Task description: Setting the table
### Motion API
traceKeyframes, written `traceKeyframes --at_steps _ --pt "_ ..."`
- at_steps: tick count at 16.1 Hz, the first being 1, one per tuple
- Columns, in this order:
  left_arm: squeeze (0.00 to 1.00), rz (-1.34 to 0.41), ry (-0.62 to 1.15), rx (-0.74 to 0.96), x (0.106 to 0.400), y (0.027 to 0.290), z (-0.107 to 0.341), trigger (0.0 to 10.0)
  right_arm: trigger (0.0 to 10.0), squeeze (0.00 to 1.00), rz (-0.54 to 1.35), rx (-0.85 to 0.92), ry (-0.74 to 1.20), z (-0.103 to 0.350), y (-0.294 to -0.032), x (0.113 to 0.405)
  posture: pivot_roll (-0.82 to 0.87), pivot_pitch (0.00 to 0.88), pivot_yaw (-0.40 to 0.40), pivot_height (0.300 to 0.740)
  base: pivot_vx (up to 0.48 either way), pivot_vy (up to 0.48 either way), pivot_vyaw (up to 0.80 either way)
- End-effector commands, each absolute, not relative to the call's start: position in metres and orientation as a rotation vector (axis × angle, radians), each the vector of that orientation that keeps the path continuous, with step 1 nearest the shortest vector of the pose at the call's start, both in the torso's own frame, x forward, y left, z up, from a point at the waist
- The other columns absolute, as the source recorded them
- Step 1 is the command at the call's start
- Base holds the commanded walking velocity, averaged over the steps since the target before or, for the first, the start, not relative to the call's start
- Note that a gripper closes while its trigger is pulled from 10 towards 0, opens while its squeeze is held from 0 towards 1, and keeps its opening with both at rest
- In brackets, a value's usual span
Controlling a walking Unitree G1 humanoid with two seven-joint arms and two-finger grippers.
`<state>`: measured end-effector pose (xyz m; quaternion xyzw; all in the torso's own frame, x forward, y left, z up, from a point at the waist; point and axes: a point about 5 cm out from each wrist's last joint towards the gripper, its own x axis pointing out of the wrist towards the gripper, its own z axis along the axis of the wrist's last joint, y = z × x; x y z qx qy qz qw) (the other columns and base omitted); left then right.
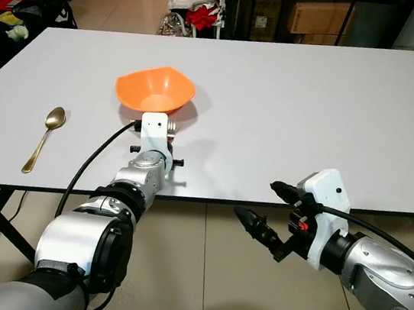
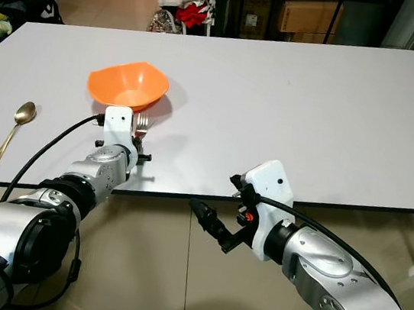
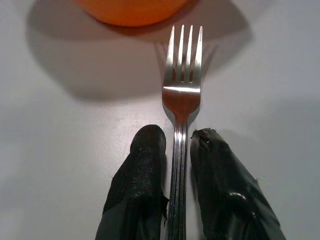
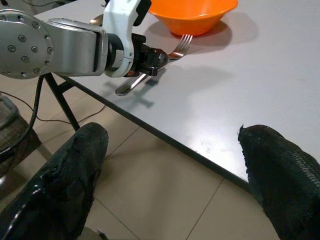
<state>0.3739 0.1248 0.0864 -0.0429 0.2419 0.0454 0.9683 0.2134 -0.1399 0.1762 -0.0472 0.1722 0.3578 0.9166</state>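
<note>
Head views. My left jaws [image 1: 171, 125] reach over the near edge of the white surface [image 1: 314, 108], open a little around a fork [image 2: 143, 122] whose tines point toward the orange bowl [image 1: 156, 90], just beside its near rim. A gold spoon [image 1: 45, 137] lies well apart, at about 9 o'clock from the bowl. My right jaws [image 1: 261, 209] hang off the surface at about 5 o'clock from the bowl, over tiled floor [image 1: 235, 282], spread wide and holding nothing.

Left wrist view. My two black fingers [image 3: 142, 170] flank the fork's neck just behind the head; the tines lie within the bowl's shadow. Fork: polished steel, four tines, slim ridged handle. Fingers: matte, textured rubber-like skin.

Right wrist view. Fork handle slopes down to the surface behind my left jaws, head slightly raised. Bowl: smooth, glossy, plastic-looking, flared wall. Surface: flat, matte white, thin dark edge.

Step in hand, as I judge it: laying the fork beside the bowl. Done well: lower until the fork lies flat, keep it parallel to the spoon, open slowly, withdraw straight back so nothing drags.
</note>
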Motion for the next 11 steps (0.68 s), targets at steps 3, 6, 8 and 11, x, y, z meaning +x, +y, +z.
traceKeyframes --at_steps 3,6,8,11 --pt "0.00 0.092 0.436 -0.135 0.382 0.131 0.100 10.0 10.0 0.00 0.721 -0.102 0.320 0.181 -0.140 0.216 -0.22 0.000 0.143 0.740 0.000 0.000 0.00" --pt "0.00 0.029 0.328 -0.147 0.386 0.140 0.112 10.0 10.0 0.00 0.690 -0.085 0.302 0.178 -0.140 0.218 -0.20 0.000 0.164 0.740 0.000 0.000 0.00" --pt "0.00 -0.027 0.223 -0.188 0.387 0.146 0.123 10.0 10.0 0.00 0.620 -0.080 0.290 0.173 -0.143 0.221 -0.19 0.000 0.166 0.740 0.000 0.000 0.00" --pt "0.00 -0.105 0.065 -0.149 0.357 0.157 0.137 10.0 10.0 0.00 0.446 -0.104 0.252 0.166 -0.154 0.230 -0.15 0.000 0.154 0.740 0.000 0.000 0.21"
